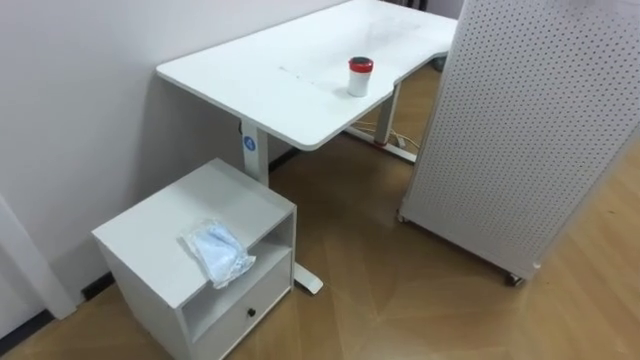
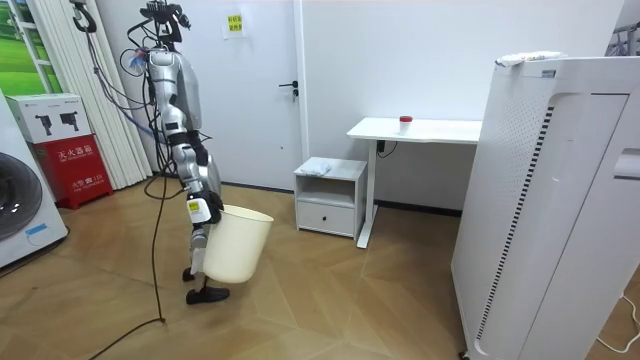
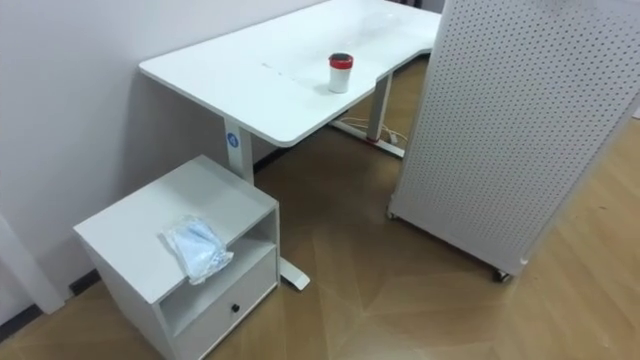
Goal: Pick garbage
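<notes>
The robot stands on a wood floor, its right hand at the rim of a cream bin; its fingers cannot be made out. Ahead, a crumpled plastic bag lies on a white cabinet. Beyond, a red-lidded cup stands on a desk.

The cabinet is finished in smooth, matt white board. On its top, a bag of thin, crinkled, translucent plastic is seen. The desk behind the cabinet is topped in the same matt white. Right of the cabinet, a panel of white perforated sheet is shown. Under the cabinet, the floor is laid in softly sheened wood.
</notes>
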`<state>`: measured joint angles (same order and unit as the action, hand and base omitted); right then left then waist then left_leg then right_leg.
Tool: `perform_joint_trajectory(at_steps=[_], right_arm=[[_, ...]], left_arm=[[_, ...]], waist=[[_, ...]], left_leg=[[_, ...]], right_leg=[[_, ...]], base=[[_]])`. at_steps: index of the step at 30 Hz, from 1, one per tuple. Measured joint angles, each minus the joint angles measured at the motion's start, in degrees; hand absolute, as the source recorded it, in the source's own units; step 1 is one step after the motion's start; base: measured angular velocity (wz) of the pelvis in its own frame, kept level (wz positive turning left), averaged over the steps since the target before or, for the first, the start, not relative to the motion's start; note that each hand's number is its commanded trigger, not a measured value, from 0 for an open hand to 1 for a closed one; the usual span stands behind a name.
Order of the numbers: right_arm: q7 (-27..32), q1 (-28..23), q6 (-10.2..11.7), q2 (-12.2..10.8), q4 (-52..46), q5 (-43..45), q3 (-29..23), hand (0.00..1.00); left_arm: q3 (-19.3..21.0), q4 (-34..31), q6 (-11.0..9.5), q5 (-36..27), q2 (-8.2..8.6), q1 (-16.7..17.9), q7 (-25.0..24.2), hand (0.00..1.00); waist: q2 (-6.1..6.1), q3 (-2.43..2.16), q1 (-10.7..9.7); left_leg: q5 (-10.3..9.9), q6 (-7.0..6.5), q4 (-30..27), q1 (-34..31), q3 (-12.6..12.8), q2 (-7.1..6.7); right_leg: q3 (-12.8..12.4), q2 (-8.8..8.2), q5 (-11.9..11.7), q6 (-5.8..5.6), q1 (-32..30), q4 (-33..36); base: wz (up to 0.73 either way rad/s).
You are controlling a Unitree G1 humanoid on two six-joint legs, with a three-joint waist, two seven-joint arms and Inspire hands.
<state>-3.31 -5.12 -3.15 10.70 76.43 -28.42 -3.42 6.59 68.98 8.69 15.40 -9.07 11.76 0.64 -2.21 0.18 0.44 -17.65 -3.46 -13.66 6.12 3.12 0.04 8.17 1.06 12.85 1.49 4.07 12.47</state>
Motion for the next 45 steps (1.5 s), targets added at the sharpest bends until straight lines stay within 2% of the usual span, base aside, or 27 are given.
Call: perform_joint_trajectory(at_steps=[3,5,8,9,11,12,14,16,17,18,19,21,23,25,26,28,29,30,32,33,34,36,38,40,42,43,45], right_arm=[[-0.34,0.04,-0.14,0.01,-0.53,2.04,-0.27,1.0],[-0.49,0.62,-0.6,0.1,-1.12,3.65,-0.27,1.0],[-0.75,1.61,-0.65,0.2,-0.8,4.0,0.05,1.0],[-1.28,1.6,-0.65,0.31,-0.74,3.99,0.1,1.0],[-1.57,1.1,-0.67,0.36,-0.76,3.92,-0.07,1.0],[-1.38,1.09,-0.67,0.39,-0.9,3.58,-0.25,1.0],[-0.5,0.31,-0.63,0.65,-1.05,2.08,-0.24,1.0],[0.14,-0.1,-0.74,0.78,-0.83,1.34,-0.17,1.0],[0.35,-0.22,-0.75,0.88,-0.65,1.25,-0.17,1.0],[0.65,-0.6,-0.66,0.96,-0.58,1.26,-0.17,1.0],[0.74,-0.82,-0.6,0.94,-0.59,1.24,-0.16,1.0],[0.75,-1.98,-0.6,0.94,-1.08,1.51,0.12,1.0],[0.8,-2.23,-0.68,1.07,-1.07,1.61,0.1,1.0],[0.86,-2.09,-0.57,1.07,-1.21,1.94,0.15,1.0],[0.86,-1.93,-0.48,1.17,-1.36,2.41,0.09,1.0],[0.9,-1.57,-0.22,1.26,-1.46,3.89,0.02,1.0],[1.05,-1.25,-0.05,1.3,-1.94,4.49,0.11,1.0],[1.38,-1.46,-0.07,1.3,-2.75,4.47,0.16,1.0],[1.85,-1.16,-0.14,1.46,-3.6,4.46,-0.01,1.0],[2.17,-0.48,-0.1,1.57,-4.13,4.44,0.02,1.0],[2.23,-0.27,-0.02,1.66,-4.42,4.44,0.04,1.0],[2.18,0.04,0.22,1.55,-5.11,4.53,0.17,1.0],[2.29,0.12,0.61,0.87,-5.48,4.35,0.7,1.0],[2.29,0.22,0.62,0.74,-6.94,4.44,1.69,1.0],[2.52,0.08,0.68,0.72,-8.48,4.32,2.16,1.0],[2.68,0.05,0.62,0.69,-8.52,4.26,2.16,1.0],[2.94,0.14,0.78,0.61,-8.5,4.07,2.18,1.0]], left_arm=[[0.08,0.32,0.07,0.09,-0.28,-0.07,-0.16,0.0],[0.11,0.36,0.08,0.42,-0.6,-0.08,-0.29,0.0],[0.04,0.35,0.62,0.38,-0.83,-0.14,-1.23,0.0],[0.1,0.35,0.65,0.37,-0.82,0.02,-1.38,0.0],[0.32,0.33,0.84,0.14,-0.88,0.54,-1.37,0.0],[0.2,0.41,0.85,-0.07,-0.81,1.2,-1.36,0.0],[-0.11,0.07,0.77,-0.03,-0.51,1.3,-1.5,0.0],[-0.08,-0.45,0.79,-0.12,-0.45,1.54,-1.5,0.0],[-0.04,-0.64,0.91,-0.13,-0.49,2.27,-1.35,0.0],[0.01,-0.67,1.01,-0.13,-0.54,2.86,-1.33,0.0],[0.04,-0.67,1.03,-0.17,-0.59,3.25,-1.32,0.0],[0.04,-0.69,0.75,-0.21,-0.6,4.1,-1.22,0.0],[-0.02,-0.86,-0.42,-0.28,-0.38,4.27,-1.14,0.0],[-0.02,-0.85,-1.39,-0.8,-0.39,3.71,-1.15,0.0],[-0.05,-0.8,-1.62,-1.31,-0.38,2.72,-1.27,0.0],[-0.07,-0.66,-1.76,-1.54,-0.44,1.01,-1.28,0.0],[-0.1,-0.42,-2.11,-2.4,-0.52,0.19,-1.3,0.0],[-0.18,-0.06,-2.41,-2.5,-0.51,-0.93,-1.32,0.0],[-0.83,-0.25,-2.74,-2.47,-0.58,-2.19,-1.26,0.0],[-1.21,-0.38,-3.01,-2.45,-0.73,-2.36,-1.09,0.0],[-1.27,-0.38,-3.09,-2.43,-0.76,-2.46,-0.94,0.0],[-1.26,-0.37,-3.04,-2.38,-0.86,-2.65,0.13,0.0],[-1.48,-0.33,-2.85,-2.38,-0.94,-2.1,0.72,0.0],[-2.41,-0.19,-2.87,-2.35,-0.87,-1.49,1.63,0.0],[-2.54,-0.27,-2.87,-2.36,-0.89,-0.63,1.64,0.0],[-2.56,-0.26,-2.87,-2.34,-0.89,-0.6,1.65,0.0],[-2.93,-0.42,-2.86,-2.3,-0.84,0.13,1.71,0.0]], waist=[[-0.02,0.11,-0.06],[-0.14,0.2,0.27],[-0.11,0.27,1.27],[0.39,0.4,1.61],[0.73,0.56,1.19],[0.46,0.63,0.49],[0.35,0.58,-0.58],[-0.25,0.39,-0.29],[-0.78,0.11,0.02],[-0.64,0.19,0.24],[-0.54,0.25,0.56],[-1.0,-0.07,0.81],[-1.64,-0.19,0.93],[-2.4,-0.3,1.07],[-2.68,-0.27,0.88],[-2.18,0.36,0.68],[-2.37,0.29,0.96],[-2.39,0.2,0.88],[-2.46,0.16,1.05],[-2.69,0.27,1.29],[-2.68,0.25,1.28],[-2.18,0.34,1.94],[-0.87,0.08,3.07],[-0.09,0.06,4.35],[0.43,0.1,3.63],[0.47,0.11,3.28],[0.36,0.27,2.98]], left_leg=[[-0.01,0.02,-1.6,-0.96,0.32,0.07],[-0.35,0.62,-5.06,-2.67,2.18,0.48],[-1.15,1.97,-17.35,-8.02,4.06,1.93],[-1.12,2.01,-23.94,-10.86,4.97,3.6],[-0.83,2.48,-29.83,-12.75,4.97,5.18],[0.2,3.67,-33.24,-14.35,4.49,5.28],[-0.18,3.51,-32.43,-18.19,4.73,5.05],[0.15,3.58,-25.97,-22.46,5.33,4.06],[1.99,4.35,-19.35,-24.85,6.03,3.3],[5.98,4.15,-12.22,-26.25,5.73,3.22],[8.41,4.16,-9.71,-26.67,5.73,3.21],[17.33,2.74,-3.65,-25.19,6.87,2.88],[18.68,1.15,-4.14,-24.63,7.93,2.0],[16.87,0.42,-7.52,-24.83,8.46,0.99],[14.44,0.35,-10.48,-25.45,8.7,0.93],[10.76,-0.18,-15.93,-26.78,9.41,1.45],[8.46,-0.3,-17.72,-27.04,9.71,1.12],[6.74,-0.52,-17.74,-26.31,9.76,0.63],[5.26,-1.39,-17.38,-24.87,10.27,-0.81],[4.56,-1.95,-16.97,-23.45,10.94,-1.85],[4.1,-2.25,-16.9,-22.78,11.16,-2.28],[2.39,-2.83,-15.29,-19.12,11.24,-2.98],[1.98,-2.97,-11.96,-15.39,10.15,-2.89],[2.03,-2.88,-9.21,-12.98,8.25,-2.64],[2.1,-2.77,-6.93,-10.47,4.88,-2.46],[2.12,-2.73,-6.56,-9.95,4.09,-2.4],[1.93,-2.08,-4.53,-7.34,1.84,-2.13]], right_leg=[[0.29,0.04,0.04,0.06,-0.35,0.44],[0.57,-0.02,0.5,0.69,-1.61,2.37],[2.95,-0.04,1.79,1.8,-2.94,4.55],[3.47,0.27,2.51,2.4,-2.77,5.06],[3.31,0.64,4.31,3.21,-2.09,6.49],[3.15,0.69,5.23,3.43,-1.22,7.25],[2.97,0.54,6.15,3.65,-1.09,7.7],[2.86,-0.42,6.69,3.59,-0.91,7.67],[2.86,-1.01,6.91,3.31,-0.64,7.45],[2.9,-1.25,7.27,2.79,0.1,7.13],[2.91,-1.56,7.58,2.67,0.49,7.11],[2.1,-2.11,8.42,1.59,2.81,5.09],[1.41,-3.17,8.84,0.82,3.84,3.98],[1.31,-4.54,9.28,0.01,5.57,2.56],[1.35,-5.03,9.36,-0.25,6.42,2.17],[1.06,-5.18,9.47,-0.66,7.71,2.7],[1.1,-5.78,10.12,-1.83,7.93,4.1],[1.92,-7.09,10.87,-3.19,7.12,7.72],[3.46,-9.85,10.98,-3.77,3.75,17.37],[3.61,-11.86,9.91,-5.41,1.31,24.04],[3.7,-12.46,8.72,-5.89,0.43,26.98],[3.6,-13.76,1.31,-5.51,-1.35,34.33],[3.51,-13.44,-3.93,-4.91,-2.59,37.34],[3.69,-12.69,0.57,-4.3,-6.7,39.61],[4.98,-10.71,4.57,-3.8,-11.18,34.59],[4.98,-10.22,4.96,-3.58,-12.0,31.61],[3.9,-8.83,3.9,-3.08,-13.22,16.38]], base=[[0.0],[-0.12],[-0.27],[-0.26],[0.01],[0.27],[0.43],[0.13],[-0.11],[-0.15],[-0.24],[-0.21],[-0.16],[-0.17],[0.0],[0.0],[0.0],[0.09],[0.09],[0.0],[0.12],[0.17],[-0.07],[-0.04],[0.53],[0.69],[0.56]])
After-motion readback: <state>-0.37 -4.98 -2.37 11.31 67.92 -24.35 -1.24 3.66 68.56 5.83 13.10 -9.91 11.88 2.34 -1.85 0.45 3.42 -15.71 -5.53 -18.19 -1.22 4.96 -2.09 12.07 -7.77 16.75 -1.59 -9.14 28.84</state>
